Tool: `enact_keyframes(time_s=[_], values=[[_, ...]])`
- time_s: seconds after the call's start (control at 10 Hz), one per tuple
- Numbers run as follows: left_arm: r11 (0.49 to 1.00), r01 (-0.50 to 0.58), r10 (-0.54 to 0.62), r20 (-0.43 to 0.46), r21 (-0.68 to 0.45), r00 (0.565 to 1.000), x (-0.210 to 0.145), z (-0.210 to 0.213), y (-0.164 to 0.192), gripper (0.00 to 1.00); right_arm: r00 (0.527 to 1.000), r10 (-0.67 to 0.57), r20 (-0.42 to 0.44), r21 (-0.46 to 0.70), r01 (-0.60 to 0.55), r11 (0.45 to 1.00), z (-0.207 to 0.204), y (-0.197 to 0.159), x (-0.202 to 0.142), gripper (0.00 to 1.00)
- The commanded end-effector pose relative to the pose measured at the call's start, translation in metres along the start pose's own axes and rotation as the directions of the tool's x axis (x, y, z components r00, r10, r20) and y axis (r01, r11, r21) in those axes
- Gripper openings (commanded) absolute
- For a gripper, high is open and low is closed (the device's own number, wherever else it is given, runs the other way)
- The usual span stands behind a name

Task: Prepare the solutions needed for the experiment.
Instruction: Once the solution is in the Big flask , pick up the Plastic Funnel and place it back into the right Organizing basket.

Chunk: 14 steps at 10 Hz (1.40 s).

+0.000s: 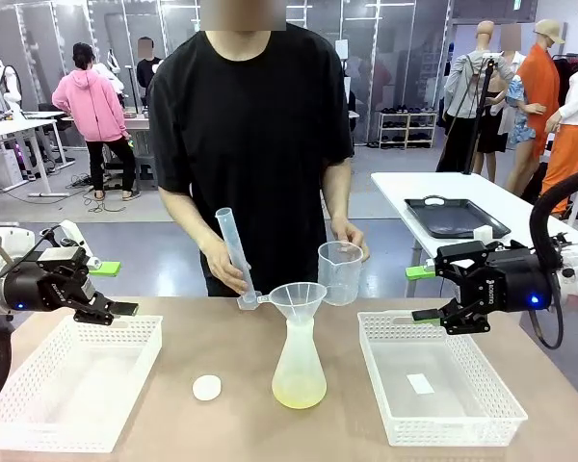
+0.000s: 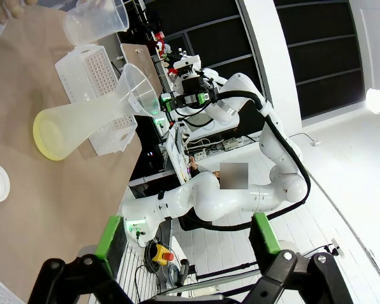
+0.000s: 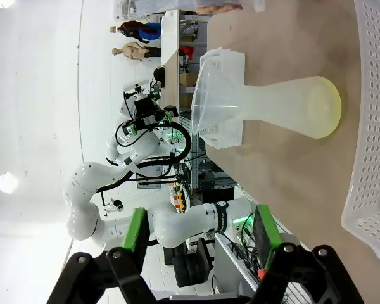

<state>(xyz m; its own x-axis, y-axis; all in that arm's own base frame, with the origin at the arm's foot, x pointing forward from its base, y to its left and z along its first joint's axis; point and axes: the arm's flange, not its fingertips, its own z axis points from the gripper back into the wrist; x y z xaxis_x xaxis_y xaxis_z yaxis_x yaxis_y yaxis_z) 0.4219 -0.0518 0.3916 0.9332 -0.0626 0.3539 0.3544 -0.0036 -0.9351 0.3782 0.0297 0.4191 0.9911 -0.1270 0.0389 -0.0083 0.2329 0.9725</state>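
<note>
1. Nearest me, on the tan bench (image 1: 222,438), a white perforated plastic basket (image 1: 67,385) is sitting on the left and its twin (image 1: 462,414) on the right. A small white round disc (image 1: 207,387) is lying between them.
2. Over the baskets' far edges, the left arm's jaws and the right arm's jaws are hanging apart, gripping nothing.
3. At mid-bench the pale yellow-green solutions (image 1: 299,392) are lying as a shallow level layer in a frosted conical flask (image 1: 299,351). The flask is standing upright, long axis vertical, mouth up under a clear funnel (image 1: 299,296).
4. Beyond, one hand (image 1: 223,265) is tilting a clear graduated cylinder (image 1: 229,241) at the funnel's rim, and the other hand (image 1: 352,236) is holding a clear beaker (image 1: 339,272). Filling looks done.
</note>
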Motion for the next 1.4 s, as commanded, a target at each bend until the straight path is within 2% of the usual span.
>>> enact_keyframes(time_s=[0.0,0.1,0.4,0.6,0.9,1.1,1.3], values=[[1.0,0.002,-0.002,0.001,-0.004,1.0,0.0,0.0,-0.001,1.0,1.0,0.01,0.005,-0.01,-0.01,1.0,0.0,0.002,0.0,0.83],[1.0,0.002,-0.002,0.001,-0.004,1.0,0.0,0.0,-0.001,1.0,1.0,0.0,0.0,0.0,0.0,1.0,0.0,0.0,0.0,0.83],[1.0,0.002,-0.002,0.001,-0.004,1.0,0.0,0.0,-0.001,1.0,0.986,0.168,0.021,-0.018,-0.167,0.986,-0.026,0.037,0.005,0.83],[1.0,0.002,-0.002,0.001,-0.004,1.0,0.0,0.0,-0.001,1.0,0.957,0.287,0.042,-0.121,-0.28,0.952,-0.052,0.07,0.007,0.83],[1.0,0.002,-0.002,0.001,-0.004,1.0,0.0,0.0,-0.001,1.0,0.855,0.514,-0.068,-0.267,-0.512,0.817,-0.082,0.102,0.0,0.83],[1.0,0.002,-0.002,0.001,-0.004,1.0,0.0,0.0,-0.001,1.0,0.784,0.599,-0.16,-0.385,-0.608,0.694,-0.089,0.109,-0.009,0.83],[1.0,0.002,-0.002,0.001,-0.004,1.0,0.0,0.0,-0.001,1.0,0.731,0.627,-0.269,-0.472,-0.667,0.576,-0.091,0.116,-0.013,0.83]])
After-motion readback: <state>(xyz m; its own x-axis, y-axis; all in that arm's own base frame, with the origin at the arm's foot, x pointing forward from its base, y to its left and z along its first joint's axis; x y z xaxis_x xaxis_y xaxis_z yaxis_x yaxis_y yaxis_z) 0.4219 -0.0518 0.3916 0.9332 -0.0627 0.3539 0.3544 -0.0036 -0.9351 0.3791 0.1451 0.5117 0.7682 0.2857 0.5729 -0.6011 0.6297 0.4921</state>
